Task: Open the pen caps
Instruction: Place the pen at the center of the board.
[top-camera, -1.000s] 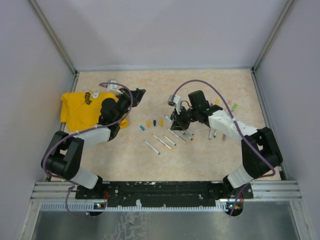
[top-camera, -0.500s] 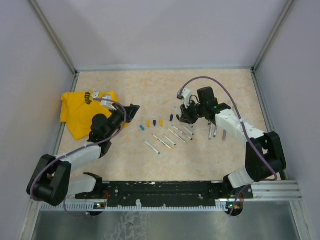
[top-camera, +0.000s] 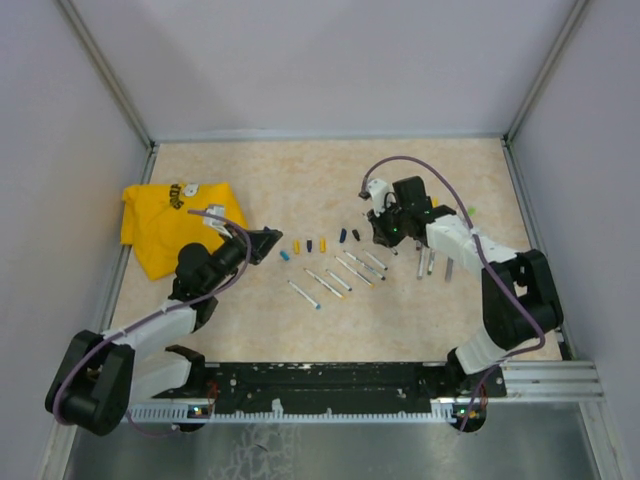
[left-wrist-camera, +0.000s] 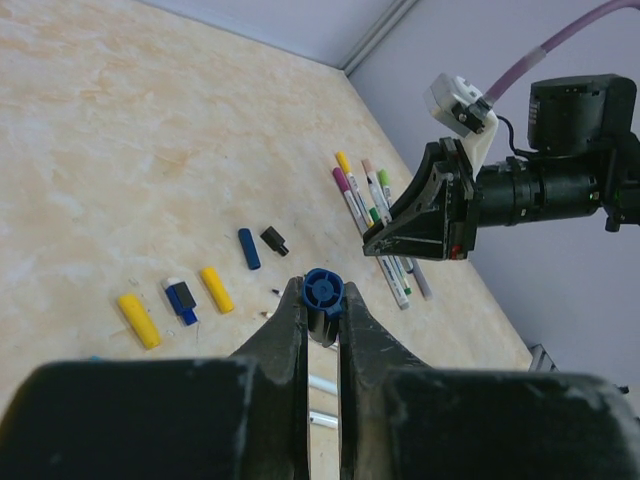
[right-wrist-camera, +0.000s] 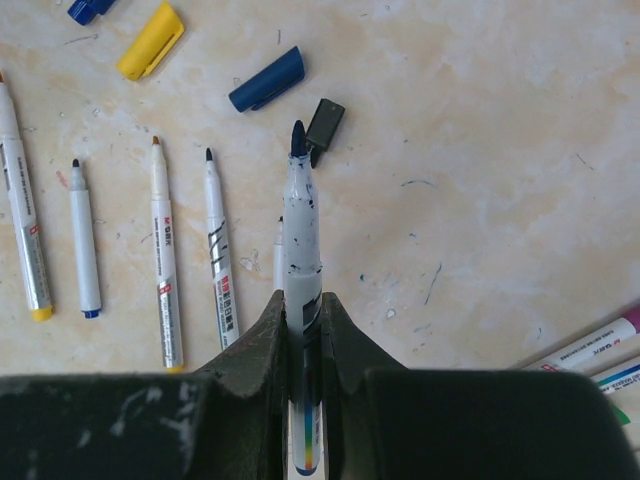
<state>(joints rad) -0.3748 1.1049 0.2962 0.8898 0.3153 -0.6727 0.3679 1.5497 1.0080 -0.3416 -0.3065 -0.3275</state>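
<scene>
My left gripper (left-wrist-camera: 320, 296) (top-camera: 266, 241) is shut on a blue pen cap (left-wrist-camera: 324, 288), held above the table left of the cap row. The right gripper (right-wrist-camera: 302, 300) (top-camera: 386, 229) is shut on an uncapped whitish pen (right-wrist-camera: 300, 215) whose dark blue tip points toward the far left. Loose pen caps lie in a row: yellow (left-wrist-camera: 137, 319), blue-and-black (left-wrist-camera: 182, 299), yellow (left-wrist-camera: 215, 288), blue (left-wrist-camera: 248, 248) and black (left-wrist-camera: 274, 239). The right wrist view shows a blue cap (right-wrist-camera: 266, 80), a black cap (right-wrist-camera: 324, 123) and a yellow cap (right-wrist-camera: 150, 40) beyond the pen tip.
Several uncapped pens (top-camera: 335, 275) lie side by side at mid-table. Capped pens (top-camera: 432, 262) lie to the right of the right gripper. A crumpled yellow cloth (top-camera: 160, 220) sits at the left. Metal rails and walls border the table.
The left arm has drawn back and its gripper has come toward the near side with the blue cap. The right gripper has shifted to the right with the pen.
</scene>
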